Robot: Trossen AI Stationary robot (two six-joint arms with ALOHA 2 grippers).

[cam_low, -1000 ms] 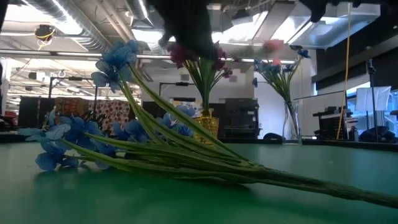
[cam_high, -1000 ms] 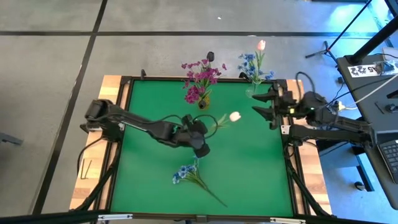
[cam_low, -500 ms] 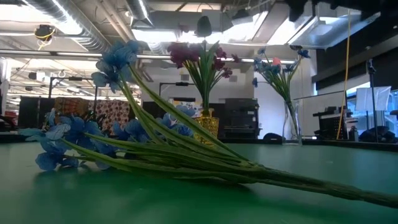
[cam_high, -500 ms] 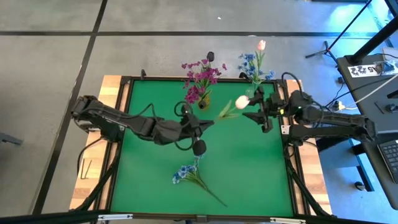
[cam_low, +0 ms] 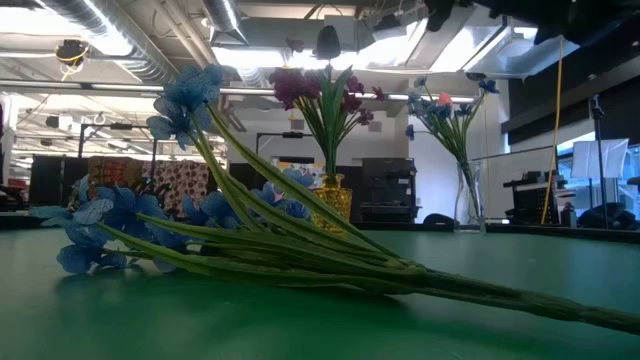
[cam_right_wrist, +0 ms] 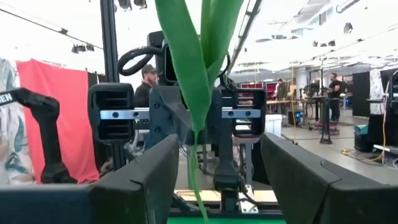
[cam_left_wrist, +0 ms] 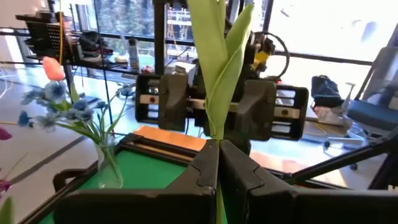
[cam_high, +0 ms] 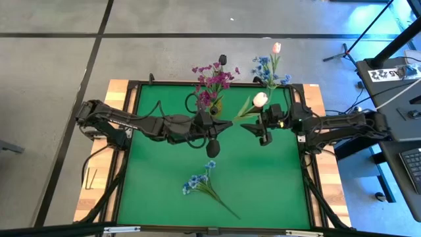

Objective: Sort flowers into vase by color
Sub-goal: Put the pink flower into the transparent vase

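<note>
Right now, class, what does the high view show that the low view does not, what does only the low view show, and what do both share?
Only the high view shows the left gripper shut on the pale tulip, with the right gripper open around its stem.

Only the low view shows the ceiling lights of the room behind.

Both show the blue spray lying on the green table, the magenta flowers in a vase and the blue flowers in another vase.

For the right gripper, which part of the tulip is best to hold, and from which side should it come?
Probably the bare green stem below the leaves. The left gripper is shut on the stem at the base of the leaves, holding the tulip up with its bloom toward the right arm. The right gripper is open, its fingers either side of the stem, so it should close there, facing the left gripper.
</note>
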